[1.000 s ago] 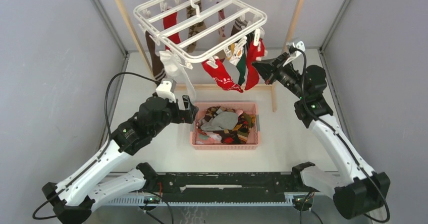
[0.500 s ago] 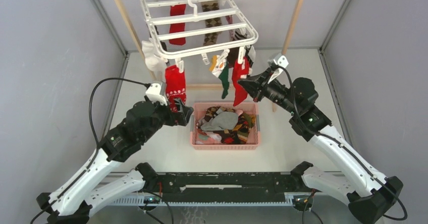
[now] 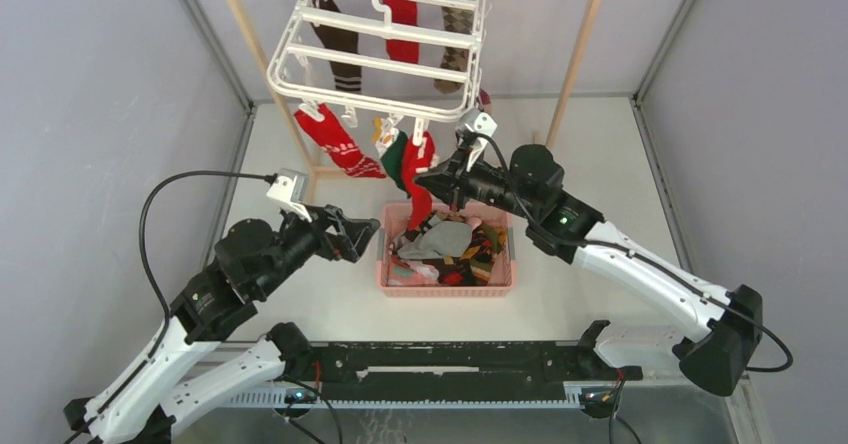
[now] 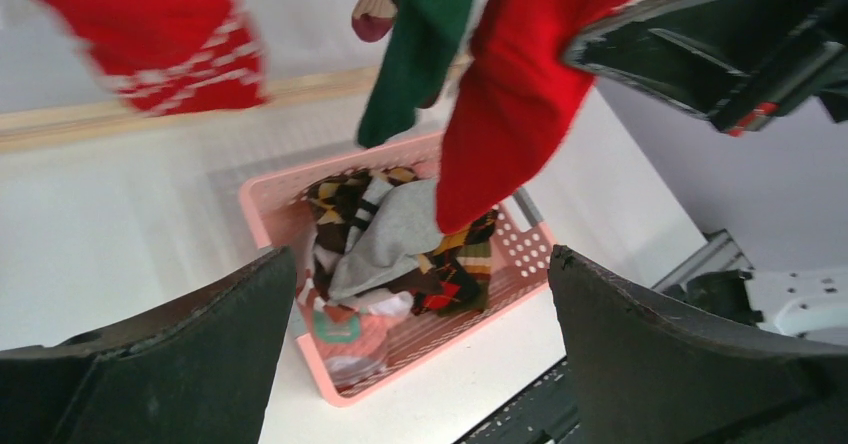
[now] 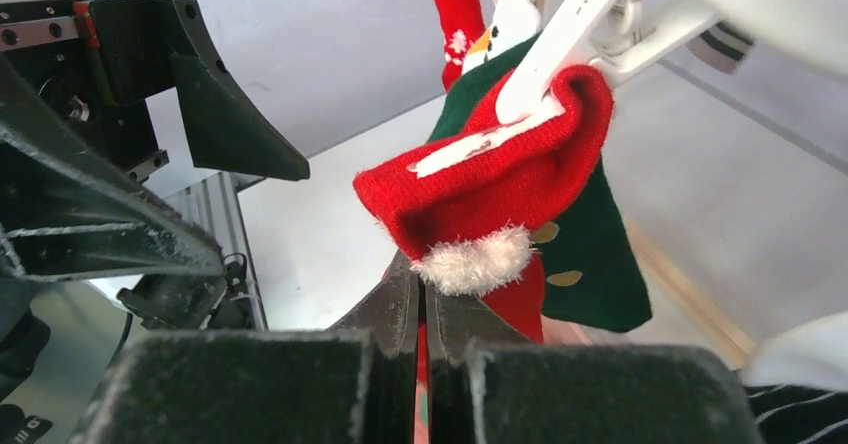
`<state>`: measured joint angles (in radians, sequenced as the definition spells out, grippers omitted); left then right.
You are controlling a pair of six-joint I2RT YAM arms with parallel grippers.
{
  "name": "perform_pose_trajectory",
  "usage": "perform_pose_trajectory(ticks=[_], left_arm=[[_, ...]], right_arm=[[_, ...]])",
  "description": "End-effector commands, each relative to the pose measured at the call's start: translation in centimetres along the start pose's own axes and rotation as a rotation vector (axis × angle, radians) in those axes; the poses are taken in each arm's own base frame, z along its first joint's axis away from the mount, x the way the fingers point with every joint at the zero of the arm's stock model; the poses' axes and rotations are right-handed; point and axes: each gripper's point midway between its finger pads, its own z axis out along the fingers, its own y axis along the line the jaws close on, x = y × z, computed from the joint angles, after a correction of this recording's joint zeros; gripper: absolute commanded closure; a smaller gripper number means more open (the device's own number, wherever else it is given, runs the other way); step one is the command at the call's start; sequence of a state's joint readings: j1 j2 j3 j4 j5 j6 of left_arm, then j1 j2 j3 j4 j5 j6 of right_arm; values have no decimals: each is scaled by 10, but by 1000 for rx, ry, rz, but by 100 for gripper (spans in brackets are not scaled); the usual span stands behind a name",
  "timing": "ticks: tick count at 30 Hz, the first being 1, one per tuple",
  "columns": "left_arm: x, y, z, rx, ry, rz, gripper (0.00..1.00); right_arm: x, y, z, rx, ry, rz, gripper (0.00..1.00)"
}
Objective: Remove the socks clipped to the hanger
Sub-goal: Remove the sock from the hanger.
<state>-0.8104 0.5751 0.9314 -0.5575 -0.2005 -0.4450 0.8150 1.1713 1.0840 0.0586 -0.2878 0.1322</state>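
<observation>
Surface: white table sitting between grey walls. A pink basket is lying mid-table, holding a heap of loose socks. A wooden rack is standing behind the basket. The white hanger is hanging tilted above and behind the basket, carrying clipped socks: dark brown, red patterned, green.

Jaws: the left gripper is hovering just left of the basket, gaping wide, holding nothing. The right gripper is reaching in above the basket's back edge, clenching tight on the red sock, which is dangling from a clip down to the basket.
</observation>
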Motion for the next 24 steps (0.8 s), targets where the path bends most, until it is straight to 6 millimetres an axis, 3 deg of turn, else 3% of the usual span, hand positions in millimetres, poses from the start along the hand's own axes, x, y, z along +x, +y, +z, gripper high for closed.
perform_pose_trajectory(ticks=[1,11,18,24], left_arm=[[-8,-28,2,133,-34,-16,0],[2,-45,24,184,-29,0,0],[3,-57,42,206,-55,23,0],[7,-48,52,136,-64,43,0]], right_arm=[[-40,20,11,-71,-99,-17,100],[-51,31,13,-107,-113,49,100],[-52,51,15,-169,-134,135,100],[-54,63,14,-207,-136,168,100]])
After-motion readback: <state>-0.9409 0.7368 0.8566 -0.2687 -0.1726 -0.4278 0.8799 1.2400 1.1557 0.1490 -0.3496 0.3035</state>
